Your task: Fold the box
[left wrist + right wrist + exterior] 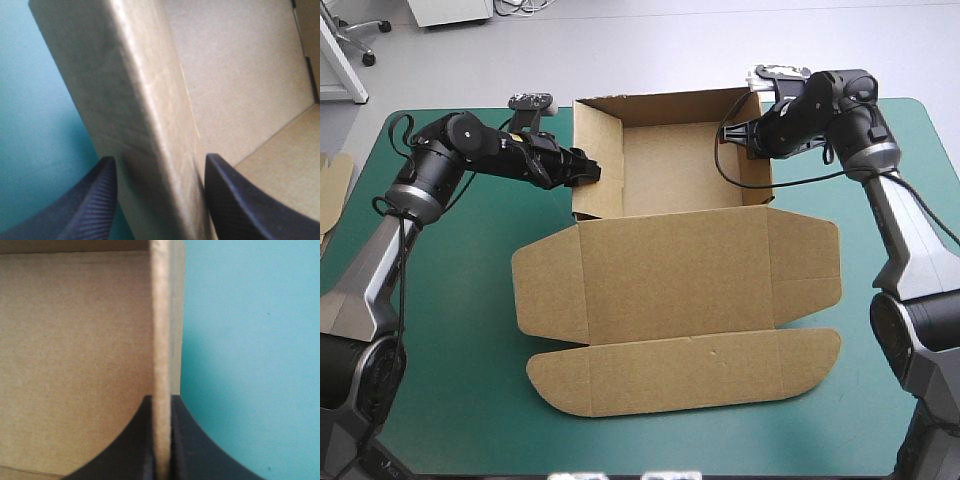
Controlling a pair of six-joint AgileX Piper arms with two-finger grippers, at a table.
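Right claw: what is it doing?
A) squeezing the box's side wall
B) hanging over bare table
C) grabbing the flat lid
A: the right wrist view shows the right claw closed tight on the upright side wall of the box, with the board sandwiched between its two sides.

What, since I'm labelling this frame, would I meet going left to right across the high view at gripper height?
A spare board edge → left gripper at the left wall → box floor → right gripper on the right wall.
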